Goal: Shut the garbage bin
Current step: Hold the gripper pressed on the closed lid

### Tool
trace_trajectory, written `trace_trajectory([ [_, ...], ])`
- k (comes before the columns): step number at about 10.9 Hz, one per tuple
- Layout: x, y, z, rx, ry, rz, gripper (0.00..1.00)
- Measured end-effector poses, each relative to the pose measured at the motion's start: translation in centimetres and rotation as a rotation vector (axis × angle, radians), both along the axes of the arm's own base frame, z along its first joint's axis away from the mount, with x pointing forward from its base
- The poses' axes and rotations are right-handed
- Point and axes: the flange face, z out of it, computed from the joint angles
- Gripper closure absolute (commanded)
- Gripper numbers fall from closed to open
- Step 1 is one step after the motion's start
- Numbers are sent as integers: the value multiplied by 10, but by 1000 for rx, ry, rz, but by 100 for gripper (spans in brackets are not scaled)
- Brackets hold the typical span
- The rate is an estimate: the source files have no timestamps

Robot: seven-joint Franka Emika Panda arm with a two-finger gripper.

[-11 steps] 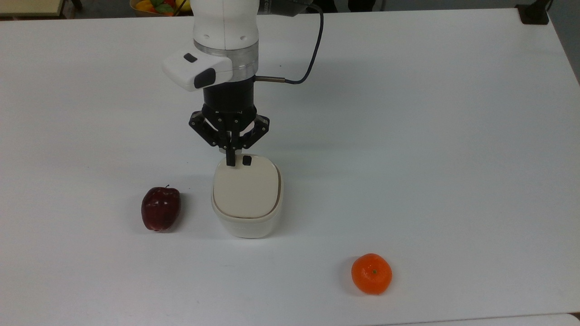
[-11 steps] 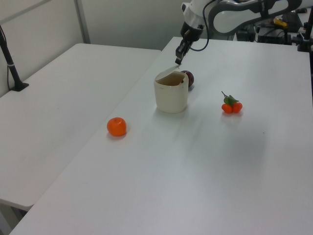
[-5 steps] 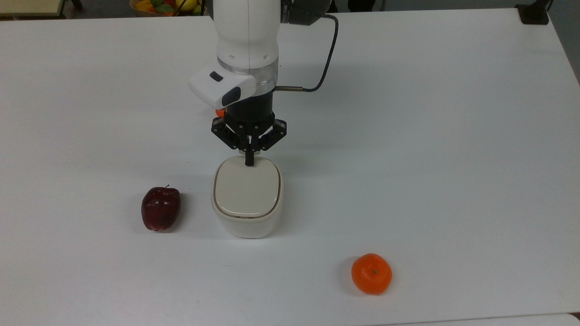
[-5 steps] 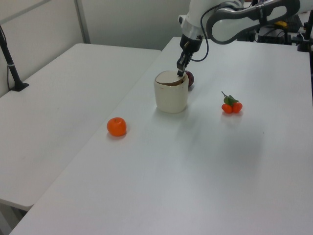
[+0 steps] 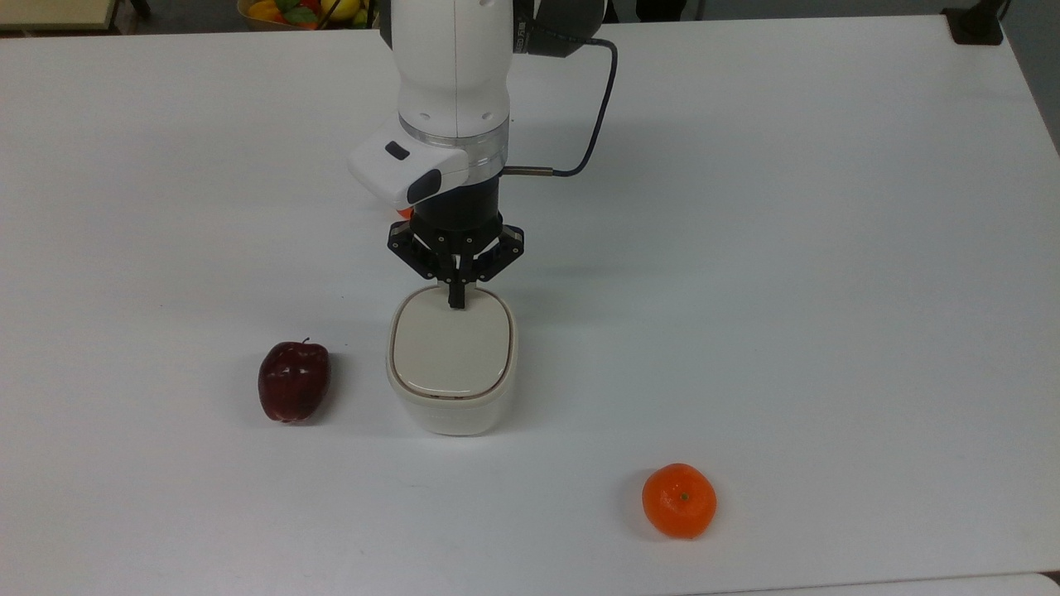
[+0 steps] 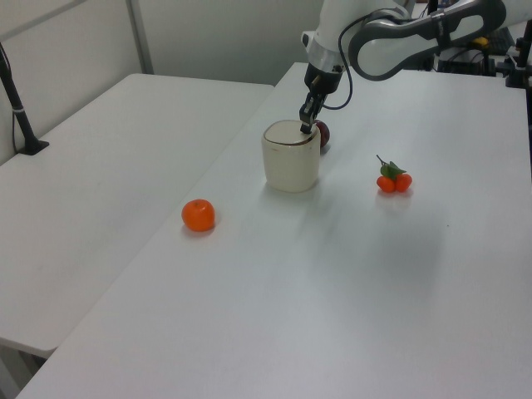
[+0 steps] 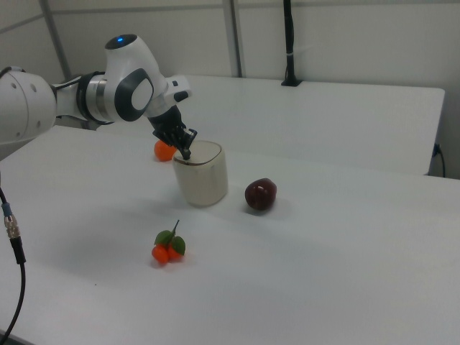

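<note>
The cream-white garbage bin (image 5: 451, 389) (image 6: 291, 162) (image 7: 202, 180) stands in the middle of the white table, its beige lid (image 5: 450, 346) lying flat inside the rim. My gripper (image 5: 455, 303) (image 6: 307, 128) (image 7: 187, 153) points down at a slant, shut, with its black fingertips touching the lid's edge nearest the arm. The fingers hide the bin's small black button.
A dark red apple (image 5: 293, 382) (image 7: 260, 194) lies on the top view's left of the bin. An orange (image 5: 679, 500) (image 6: 199, 215) sits toward the table's near edge. A small cluster of orange fruits with leaves (image 6: 392, 177) (image 7: 169, 246) lies apart from the bin.
The lid was tilted up a second ago and now lies flat. My gripper moved from the lid's raised edge down onto it, then barely shifted over the last half second.
</note>
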Motion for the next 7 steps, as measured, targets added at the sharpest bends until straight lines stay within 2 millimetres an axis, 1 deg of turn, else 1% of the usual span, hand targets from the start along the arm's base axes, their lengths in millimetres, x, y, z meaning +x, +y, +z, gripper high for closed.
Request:
trace_trajectory([
  [4,3,1,-7,2,-9,2,100],
  [7,3,1,-7,2,-9,2,100],
])
